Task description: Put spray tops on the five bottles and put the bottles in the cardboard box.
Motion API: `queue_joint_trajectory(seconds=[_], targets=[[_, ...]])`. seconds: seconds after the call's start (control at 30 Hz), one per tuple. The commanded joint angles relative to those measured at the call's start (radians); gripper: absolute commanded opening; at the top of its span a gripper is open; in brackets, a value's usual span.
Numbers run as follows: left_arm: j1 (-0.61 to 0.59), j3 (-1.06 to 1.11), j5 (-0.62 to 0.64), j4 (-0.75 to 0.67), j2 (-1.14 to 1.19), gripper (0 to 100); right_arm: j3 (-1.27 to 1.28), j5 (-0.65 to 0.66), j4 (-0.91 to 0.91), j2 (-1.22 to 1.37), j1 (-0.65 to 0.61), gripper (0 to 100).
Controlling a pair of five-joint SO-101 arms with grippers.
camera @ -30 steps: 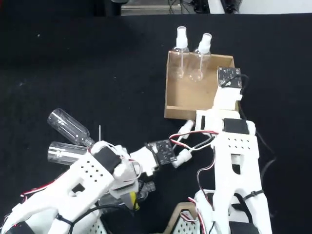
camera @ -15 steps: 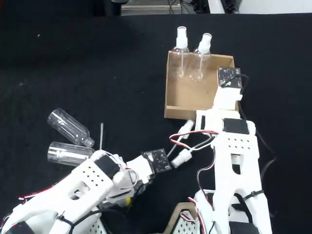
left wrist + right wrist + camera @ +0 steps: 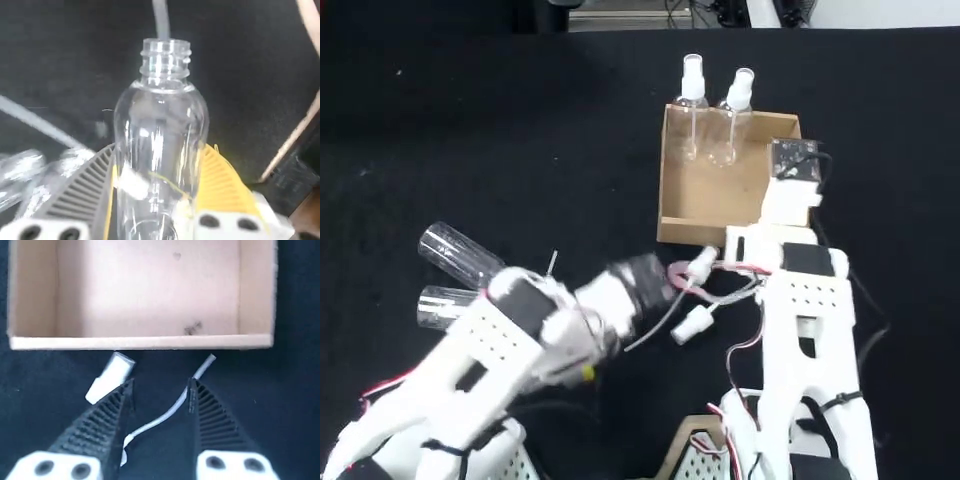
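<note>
Left end effector [image 3: 159, 167] grips a bottle [image 3: 160, 115]; right end effector [image 3: 159, 390] hangs spread apart.

Two bottles [image 3: 692, 125] in box [image 3: 705, 232] (far wall); spray tops [image 3: 692, 325] before box; loose bottles [image 3: 460, 257] left.

Left claw [image 3: 632, 284] blurred from above; its grip unreadable there. The bottle [image 3: 160, 135] it grips is cut off short of its base. One spray top [image 3: 110, 372] lies partly behind the right claw [image 3: 160, 387].

Five bottles [image 3: 460, 255], three loose spray tops [image 3: 692, 324], one box [image 3: 705, 232].
</note>
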Motion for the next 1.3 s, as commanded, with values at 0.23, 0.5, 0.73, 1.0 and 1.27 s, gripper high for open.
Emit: queue_joint_trajectory(seconds=[0.23,0.5,0.73,1.0,1.27], targets=[[-0.314,-0.292,0.015,0.038,-0.017,3,-0.084,0.005,0.081,0.044,-0.124,14.5],[-0.314,-0.062,0.203,-0.235,-0.147,3,-0.137,-0.005,0.186,0.176,-0.147,14.2],[-0.309,0.203,0.313,-0.430,-0.361,3,-0.140,-0.233,0.169,0.185,-0.164,14.5],[-0.309,0.275,0.324,-0.433,-0.454,3,0.002,-0.500,-0.092,0.186,-0.293,14.5],[-0.308,0.294,0.324,-0.430,-0.462,3,0.131,-0.601,-0.285,0.186,-0.305,14.2]])
